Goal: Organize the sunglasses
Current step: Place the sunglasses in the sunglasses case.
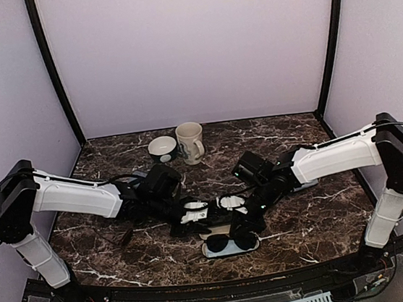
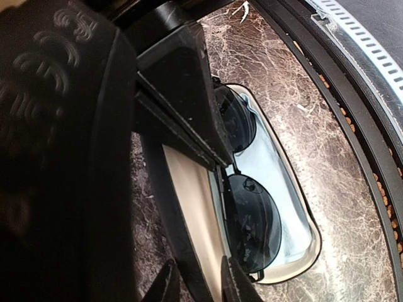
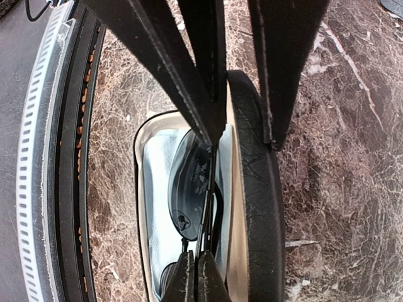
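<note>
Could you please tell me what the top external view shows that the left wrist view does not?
Only the top external view shows the mug and bowl at the back. Only the left wrist view shows the thin bridge between the two lenses of the sunglasses. Both show the sunglasses lying in the open case on the marble table.

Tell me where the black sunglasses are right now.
In the top view, the sunglasses lie inside the open case, centred at the near edge of the table, in front of both arms.
</note>
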Tool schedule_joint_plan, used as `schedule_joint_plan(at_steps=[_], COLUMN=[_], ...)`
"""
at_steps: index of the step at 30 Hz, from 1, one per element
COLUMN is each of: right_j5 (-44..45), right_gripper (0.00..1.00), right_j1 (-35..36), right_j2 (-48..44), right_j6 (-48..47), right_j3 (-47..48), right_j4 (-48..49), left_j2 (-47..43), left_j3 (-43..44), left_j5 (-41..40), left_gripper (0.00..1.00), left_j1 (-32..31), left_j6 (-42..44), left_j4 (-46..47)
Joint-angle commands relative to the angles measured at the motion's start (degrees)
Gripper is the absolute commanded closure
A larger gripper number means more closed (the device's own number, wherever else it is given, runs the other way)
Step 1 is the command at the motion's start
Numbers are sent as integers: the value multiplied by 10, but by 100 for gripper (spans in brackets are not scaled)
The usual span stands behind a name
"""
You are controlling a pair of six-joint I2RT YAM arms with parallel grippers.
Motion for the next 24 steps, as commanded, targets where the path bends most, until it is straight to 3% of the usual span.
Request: schedule_joint_plan(at_steps=[1, 9, 24], right_j5=[-19, -4, 21], right_gripper=[96, 82, 72], right_j1=[19, 21, 25], right_j2=[-15, -15, -57], right_j6=[-18, -7, 43], right_j3=[-1, -2, -21], right_j4=[6, 19, 53], left_j2=[-16, -18, -19], left_j3=[-8, -16, -19], left_j5=[-2, 1, 7], left_gripper=[77, 77, 78], left_j1=[2, 2, 1], left_j6=[-1, -6, -7], left_j4=[10, 19, 25])
